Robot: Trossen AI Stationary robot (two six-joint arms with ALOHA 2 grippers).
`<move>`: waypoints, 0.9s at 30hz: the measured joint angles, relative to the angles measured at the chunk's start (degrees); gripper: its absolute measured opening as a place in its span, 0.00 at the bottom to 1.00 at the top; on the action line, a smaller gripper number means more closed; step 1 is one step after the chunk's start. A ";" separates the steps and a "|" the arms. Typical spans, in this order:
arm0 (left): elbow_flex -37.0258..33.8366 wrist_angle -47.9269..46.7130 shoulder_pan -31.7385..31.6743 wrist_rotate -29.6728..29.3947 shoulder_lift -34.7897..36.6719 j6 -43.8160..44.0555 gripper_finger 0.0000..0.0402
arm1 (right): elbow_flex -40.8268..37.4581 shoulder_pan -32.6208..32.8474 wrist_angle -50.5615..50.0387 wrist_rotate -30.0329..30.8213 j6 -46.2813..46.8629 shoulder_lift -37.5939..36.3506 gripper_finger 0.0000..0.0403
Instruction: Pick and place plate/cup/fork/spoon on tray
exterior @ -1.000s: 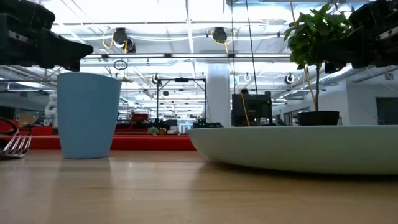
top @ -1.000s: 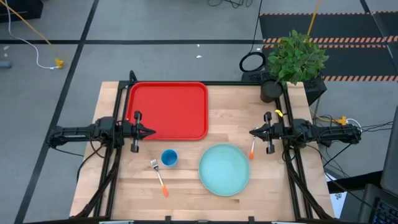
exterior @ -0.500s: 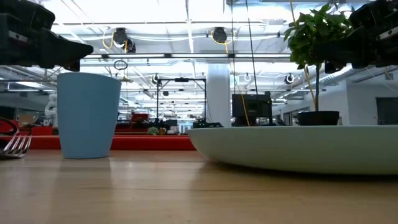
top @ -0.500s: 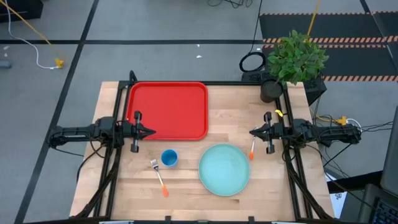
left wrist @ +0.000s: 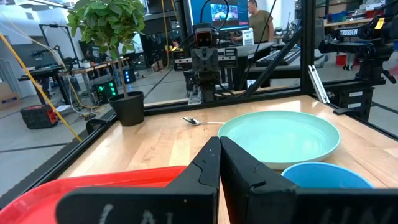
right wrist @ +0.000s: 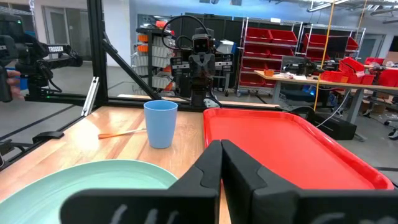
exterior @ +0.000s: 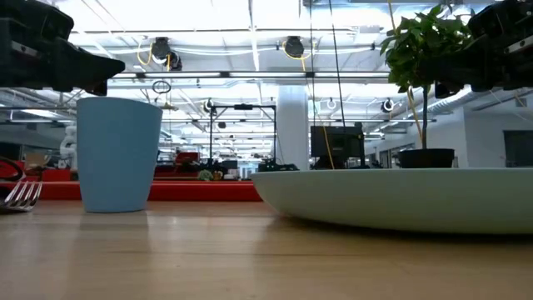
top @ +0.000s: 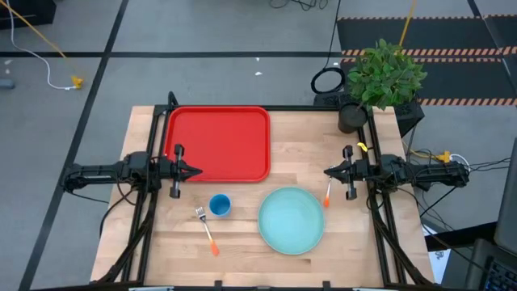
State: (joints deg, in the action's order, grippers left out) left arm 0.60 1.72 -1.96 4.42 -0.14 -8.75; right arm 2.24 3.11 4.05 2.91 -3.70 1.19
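Nothing has shifted since the earlier frames. The left gripper (top: 196, 170) hangs at the table's left edge over the red tray's (top: 218, 121) near rim, fingers pressed together; the right gripper (top: 328, 171) waits at the right edge, fingers likewise together. The fork (top: 207, 229) lies near the front edge, its long axis slightly oblique, tines toward the cup (top: 220, 204), handle toward the front. The plate (top: 292, 220) sits front right, with the spoon (top: 328, 194) just beside its rim.

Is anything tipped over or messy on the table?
Nothing stands out. The small blue plastic cup stands upright, the big pale turquoise plate lies flat, the orange-handled fork and spoon lie on the wood, and the red tray sits square.
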 joint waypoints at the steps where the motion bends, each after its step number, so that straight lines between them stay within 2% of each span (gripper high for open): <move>1: 0.02 0.01 0.00 0.00 -0.02 0.00 0.01 | 0.00 0.00 0.00 -0.01 0.00 -0.02 0.00; 11: 0.02 2.09 -0.02 -0.69 0.00 -0.14 0.01 | -0.01 -0.02 0.01 0.00 0.01 0.00 0.00; 15: 0.00 3.41 0.00 -0.78 0.00 3.38 0.01 | 0.00 -0.01 0.01 0.00 0.00 -0.01 0.00; 18: 0.01 8.97 0.01 -0.52 -0.25 4.73 0.01 | -0.01 -0.01 0.02 -0.01 0.00 -0.01 0.00; 22: 0.02 17.68 0.97 7.99 -1.07 5.84 0.01 | 0.00 0.00 0.70 -0.01 0.02 0.00 0.00; 24: 0.43 21.46 1.79 8.49 -1.66 6.09 0.01 | 0.00 0.00 1.34 0.00 0.02 0.02 0.00; 27: 3.75 22.00 2.88 8.38 -3.58 5.25 0.01 | -0.01 -0.01 1.79 -0.01 0.02 0.02 0.00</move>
State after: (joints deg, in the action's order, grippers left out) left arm 4.35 23.72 0.93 12.79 -3.72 -3.50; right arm 2.22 3.11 5.85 2.90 -3.68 1.21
